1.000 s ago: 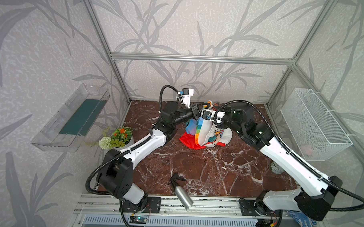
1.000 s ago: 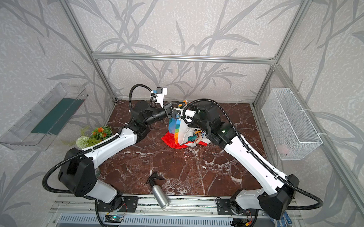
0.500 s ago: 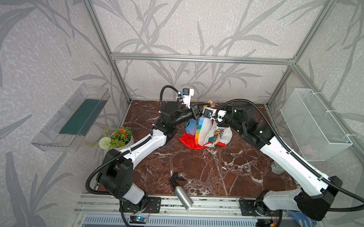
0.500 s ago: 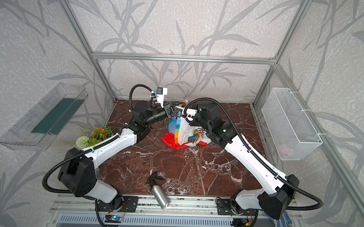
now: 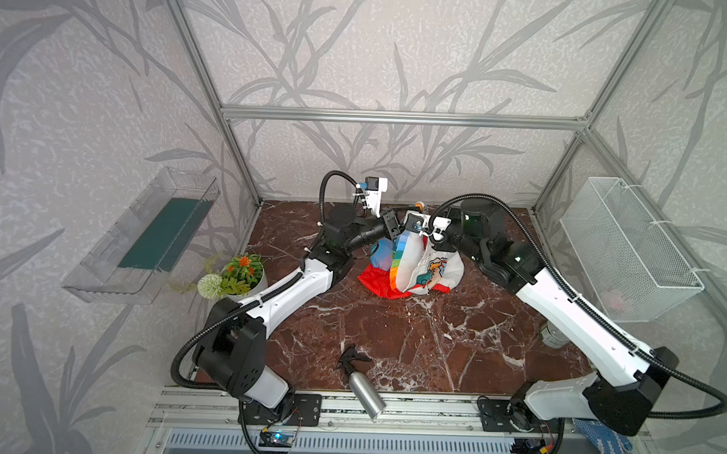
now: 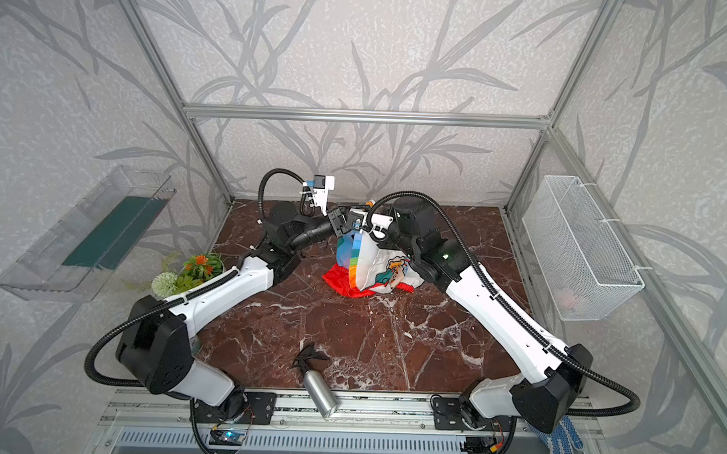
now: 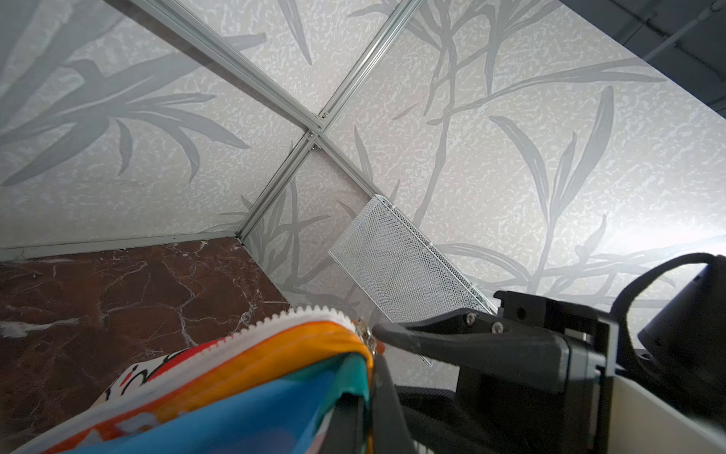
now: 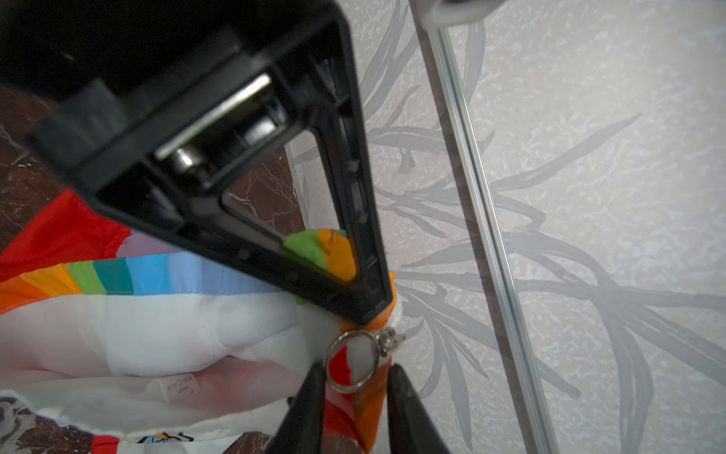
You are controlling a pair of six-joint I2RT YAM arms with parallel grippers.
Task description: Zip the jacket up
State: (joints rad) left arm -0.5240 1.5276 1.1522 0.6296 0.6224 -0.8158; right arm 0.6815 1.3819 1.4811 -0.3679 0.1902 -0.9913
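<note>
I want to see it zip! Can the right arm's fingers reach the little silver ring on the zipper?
Probably yes. The ring sits right between the right fingers, nothing blocking, while the left fingers pinch the jacket beside it.

Table [image 5: 412, 342], contents and surrounds.
- Jacket [image 5: 410, 267]: far centre of the table, lower part on the surface, top edge lifted.
- Left gripper [image 5: 396, 236] and right gripper [image 5: 407, 233]: meeting at that top edge, from left and right, just beside each other.
- Potted plant [image 5: 237, 273]: left edge, left of the jacket.
- Spray bottle [image 5: 362, 386]: lying at near centre, base over the near rail.
- Tray [image 5: 145, 237]: on the left wall.
- Wire basket [image 5: 627, 249]: on the right wall.
</note>
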